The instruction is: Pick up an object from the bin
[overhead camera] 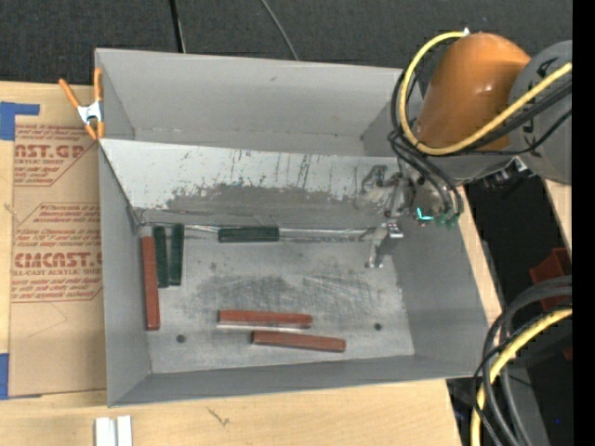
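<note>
While looking down into the grey bin (232,91), noted the gripper (379,252) low at the right end, close to the back wall, over bare scratched floor. Cannot tell whether claw apart or together. Orange wrist cover (465,91) and looped cables directly above it. Logged a handful of loose sticks, all flat on the floor, all apart from the gripper. Nearest: single dark green stick (248,234) at the foot of the back wall, about mid-bin, left of the gripper and well apart from it, open floor between. Slim, straight, evenly dark green along its length. Long axis side to side along the wall, one end pointing toward the gripper, the other toward the left wall. Further off, toward the front: upper red-brown stick (265,319) and lower red-brown stick (297,343), near parallel, just beside each other, likewise lying side to side, the lower set off to the right. At the left end: what looks like a pair of dark green sticks (167,255) side by side, long axes front to back; just left of them a longer red-brown stick (150,282) along the left wall, same heading.
</note>
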You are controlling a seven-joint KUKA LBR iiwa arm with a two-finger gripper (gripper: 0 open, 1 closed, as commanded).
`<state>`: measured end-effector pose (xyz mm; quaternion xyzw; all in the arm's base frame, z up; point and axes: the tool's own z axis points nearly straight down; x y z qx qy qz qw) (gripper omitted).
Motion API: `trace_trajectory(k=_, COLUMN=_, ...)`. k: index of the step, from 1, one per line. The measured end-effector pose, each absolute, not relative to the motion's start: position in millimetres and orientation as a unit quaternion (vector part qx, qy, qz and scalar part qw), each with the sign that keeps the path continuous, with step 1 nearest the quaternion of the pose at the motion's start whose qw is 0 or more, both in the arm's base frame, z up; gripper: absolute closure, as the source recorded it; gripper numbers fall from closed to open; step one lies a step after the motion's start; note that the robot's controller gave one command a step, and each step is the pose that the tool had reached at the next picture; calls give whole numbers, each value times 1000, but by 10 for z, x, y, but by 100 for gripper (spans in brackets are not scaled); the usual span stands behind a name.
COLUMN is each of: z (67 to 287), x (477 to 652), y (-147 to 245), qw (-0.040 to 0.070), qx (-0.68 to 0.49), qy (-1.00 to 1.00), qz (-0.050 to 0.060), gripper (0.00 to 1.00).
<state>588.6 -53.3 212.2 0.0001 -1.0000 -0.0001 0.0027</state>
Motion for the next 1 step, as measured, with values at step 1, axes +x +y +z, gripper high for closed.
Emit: trace_trajectory(k=1, z=2172, x=5900, y=-532, qw=-1, qx=0, qy=-1000, qz=0, gripper=0)
